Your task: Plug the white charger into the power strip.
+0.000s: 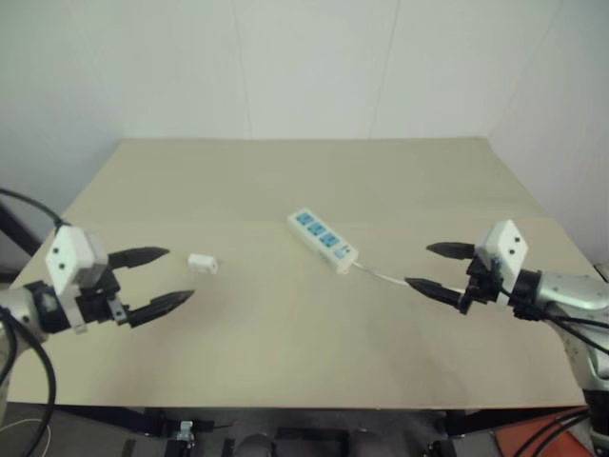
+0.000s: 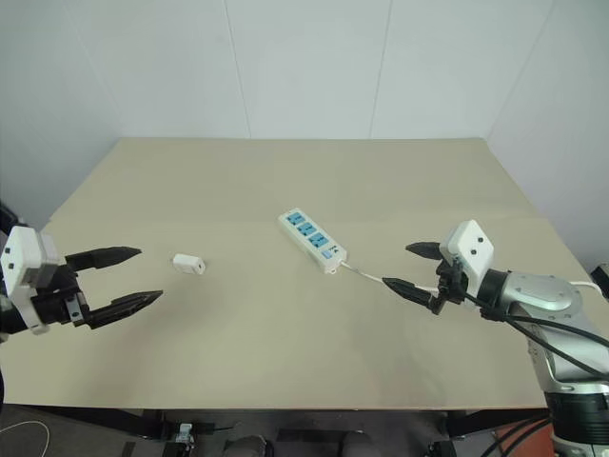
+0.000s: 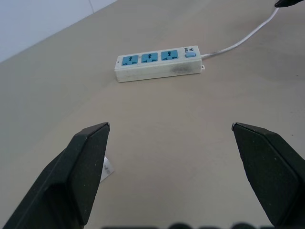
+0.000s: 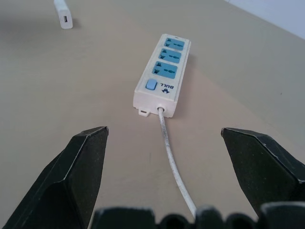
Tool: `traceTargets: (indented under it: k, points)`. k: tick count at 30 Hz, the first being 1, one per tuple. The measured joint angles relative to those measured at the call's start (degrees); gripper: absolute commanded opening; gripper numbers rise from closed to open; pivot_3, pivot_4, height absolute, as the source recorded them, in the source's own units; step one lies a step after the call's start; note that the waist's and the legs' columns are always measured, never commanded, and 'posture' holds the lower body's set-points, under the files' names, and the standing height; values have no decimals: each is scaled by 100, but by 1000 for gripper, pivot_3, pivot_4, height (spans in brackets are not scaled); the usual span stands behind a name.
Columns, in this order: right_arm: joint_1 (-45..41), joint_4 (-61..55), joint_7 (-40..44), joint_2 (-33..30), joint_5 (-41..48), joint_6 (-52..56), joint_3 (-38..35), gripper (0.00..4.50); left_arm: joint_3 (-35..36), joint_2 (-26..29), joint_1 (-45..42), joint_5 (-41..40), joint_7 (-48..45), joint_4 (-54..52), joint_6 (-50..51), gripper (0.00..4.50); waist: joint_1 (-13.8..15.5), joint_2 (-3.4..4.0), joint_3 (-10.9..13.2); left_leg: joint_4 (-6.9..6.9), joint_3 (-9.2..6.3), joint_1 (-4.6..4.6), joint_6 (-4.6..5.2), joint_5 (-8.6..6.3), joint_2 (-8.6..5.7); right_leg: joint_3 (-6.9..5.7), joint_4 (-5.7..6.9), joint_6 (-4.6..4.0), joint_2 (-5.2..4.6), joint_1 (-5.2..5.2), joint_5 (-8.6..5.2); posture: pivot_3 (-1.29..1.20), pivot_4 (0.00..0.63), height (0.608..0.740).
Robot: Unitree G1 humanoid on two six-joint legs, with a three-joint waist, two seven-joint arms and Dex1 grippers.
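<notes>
The white power strip (image 1: pixel 323 240) with three blue sockets lies diagonally in the middle of the beige table (image 1: pixel 304 181), its thin cord (image 1: pixel 385 277) trailing right. The small white charger (image 1: pixel 202 263) lies on the table to the strip's left. My left gripper (image 1: pixel 162 279) hovers open just left of the charger, nothing between its fingers; in its wrist view the charger (image 3: pixel 107 168) peeks out beside one finger (image 3: pixel 78 167). My right gripper (image 1: pixel 438 268) is open above the cord's end, pointing at the strip (image 4: pixel 162 71), with the charger (image 4: pixel 63 13) beyond.
The table's front edge (image 1: pixel 304 407) runs below both grippers. White walls stand behind the far edge and along the right side. Black cables hang at the left and lower right.
</notes>
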Motion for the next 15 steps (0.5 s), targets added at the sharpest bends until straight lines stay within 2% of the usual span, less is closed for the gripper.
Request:
traceTargets:
  k: [15]
  points:
    - [-4,-18,-112,39,6,66,0,4479,-15,0,-33,1,1,53,-1,4500,1,0,0,0,0,0,0,0,0,0,0,0,0,0,0,0,150,740]
